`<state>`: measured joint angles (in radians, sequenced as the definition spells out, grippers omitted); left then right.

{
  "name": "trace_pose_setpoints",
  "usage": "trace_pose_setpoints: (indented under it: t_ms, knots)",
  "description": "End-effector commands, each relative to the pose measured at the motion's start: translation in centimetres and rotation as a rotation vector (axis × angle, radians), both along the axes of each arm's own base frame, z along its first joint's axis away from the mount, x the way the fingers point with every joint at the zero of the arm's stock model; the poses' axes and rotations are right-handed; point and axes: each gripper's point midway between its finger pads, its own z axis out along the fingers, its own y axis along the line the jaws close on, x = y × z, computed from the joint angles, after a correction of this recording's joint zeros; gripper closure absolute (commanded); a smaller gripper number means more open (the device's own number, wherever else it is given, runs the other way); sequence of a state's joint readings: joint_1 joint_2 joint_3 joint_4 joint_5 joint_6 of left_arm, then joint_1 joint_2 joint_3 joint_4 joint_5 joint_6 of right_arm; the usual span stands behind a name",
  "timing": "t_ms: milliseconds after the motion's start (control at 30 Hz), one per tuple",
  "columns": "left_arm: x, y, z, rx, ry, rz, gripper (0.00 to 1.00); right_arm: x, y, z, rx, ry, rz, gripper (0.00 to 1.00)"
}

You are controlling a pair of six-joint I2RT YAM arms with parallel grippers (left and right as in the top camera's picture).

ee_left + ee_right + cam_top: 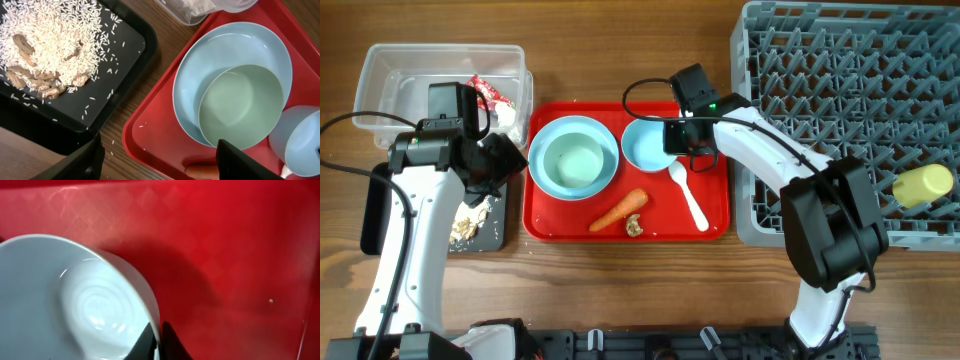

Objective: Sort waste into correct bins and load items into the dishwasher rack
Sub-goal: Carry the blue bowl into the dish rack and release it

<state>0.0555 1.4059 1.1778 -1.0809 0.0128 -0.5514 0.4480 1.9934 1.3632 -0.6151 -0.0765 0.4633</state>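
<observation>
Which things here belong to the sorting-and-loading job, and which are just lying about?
Job: carrot, food scrap, wrapper, clear tub, black tray, plate with a bowl on it, small bowl pinched by the right gripper, spoon, yellow cup, rack.

Lying about: red tray, table.

Flat red tray [665, 215] on a brown wooden table [620, 290]
</observation>
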Motion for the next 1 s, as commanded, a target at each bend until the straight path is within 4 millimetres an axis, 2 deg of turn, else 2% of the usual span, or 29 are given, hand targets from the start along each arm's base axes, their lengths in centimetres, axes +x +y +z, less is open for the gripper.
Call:
trace_pose_setpoints:
  t_ms: [0, 67, 167, 233, 267, 300, 433, 500, 533, 567, 667, 767, 833, 967]
  knots:
    - [0.1, 0.1, 0.6, -0.002, -0.022, 0.012, 0.27, 1.3, -1.2, 1.5, -0.027, -0.056, -0.044, 0.96]
    - [0.1, 0.1, 0.6, -0.002, -0.022, 0.012, 0.27, 2.1, -2.2, 4.4, -0.006, -0.119, -0.069, 0.96]
    - [0.1, 0.1, 0.6, -0.002, -0.022, 0.012, 0.27, 3.1, -4.6, 10.1, 0.018, -0.246, -0.083, 0.96]
    - [0.1, 0.1, 0.6, -0.002, -0.022, 0.011, 0.27, 3.1, -8.2, 15.3, -0.015, -0.369, -0.120, 0.96]
    - [0.1, 0.1, 0.6, -0.002, -0.022, 0.011, 0.27, 3.0, -9.7, 17.3, -0.042, -0.421, -0.132, 0.96]
    - [0.1, 0.1, 0.6, -0.002, -0.022, 0.012, 0.27, 2.8, -12.3, 20.2, -0.095, -0.501, -0.159, 0.96]
    - [0.1, 0.1, 0.6, -0.002, -0.022, 0.011, 0.27, 1.2, -20.6, 27.4, -0.323, -0.701, -0.291, 0.95]
    - [0.1, 0.1, 0.6, -0.002, -0.022, 0.011, 0.27, 0.4, -24.0, 29.7, -0.458, -0.753, -0.327, 0.96]
    - [0.1, 0.1, 0.6, -0.002, -0.022, 0.011, 0.27, 0.2, -25.4, 30.3, -0.513, -0.761, -0.345, 0.96]
    - [0.1, 0.1, 0.6, -0.002, -0.022, 0.011, 0.27, -0.2, -27.7, 30.8, -0.607, -0.756, -0.369, 0.96]
    - [0.1, 0.1, 0.6, -0.002, -0.022, 0.011, 0.27, -1.1, -32.3, 30.8, -0.780, -0.691, -0.456, 0.96]
    - [0.1, 0.1, 0.7, -0.002, -0.023, 0.011, 0.27, -2.3, -36.5, 29.6, -0.908, -0.595, -0.603, 0.96]
    - [0.1, 0.1, 0.7, -0.002, -0.023, 0.011, 0.27, -2.7, -38.1, 28.8, -0.941, -0.559, -0.690, 0.96]
    - [0.1, 0.1, 0.6, -0.002, -0.022, 0.011, 0.27, -3.0, -42.2, 25.9, -1.096, -0.422, -0.789, 0.96]
